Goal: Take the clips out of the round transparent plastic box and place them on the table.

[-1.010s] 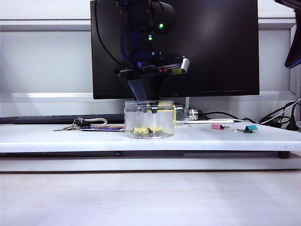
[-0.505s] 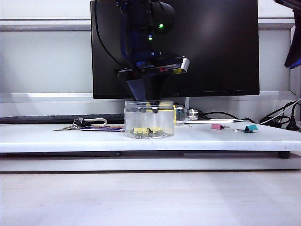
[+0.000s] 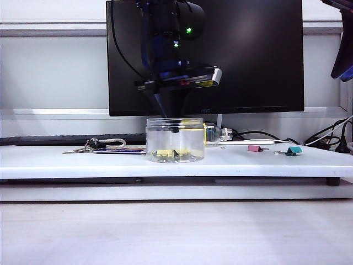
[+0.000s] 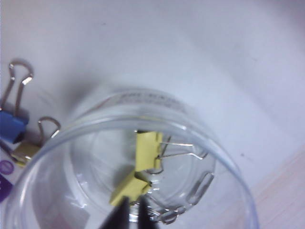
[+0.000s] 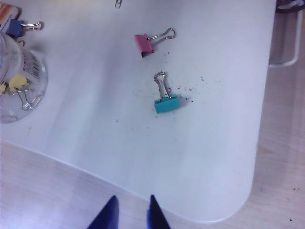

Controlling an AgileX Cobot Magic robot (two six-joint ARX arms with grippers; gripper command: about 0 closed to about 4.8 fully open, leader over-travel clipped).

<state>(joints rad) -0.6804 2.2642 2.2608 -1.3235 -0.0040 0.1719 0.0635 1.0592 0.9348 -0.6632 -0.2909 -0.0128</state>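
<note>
Exterior view: left end effector point(image 3: 174, 130), spread inside the round transparent plastic box point(image 3: 175, 140) moments ago, now nearly pinched above yellow clips point(image 4: 143, 164) without clearly holding one, while right end effector point(image 5: 131, 212) hovers parted, empty, off the white table point(image 3: 66, 160).

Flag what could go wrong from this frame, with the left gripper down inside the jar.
1. The left gripper has its jaws nearly together well above a yellow clip in the round transparent plastic box; a hold on one corner could slip on lifting.
2. A second yellow clip touches the first and might drag along, then drop.
3. Nothing steadies the box; the right gripper hovers past the table edge, so the box could shift.
</note>
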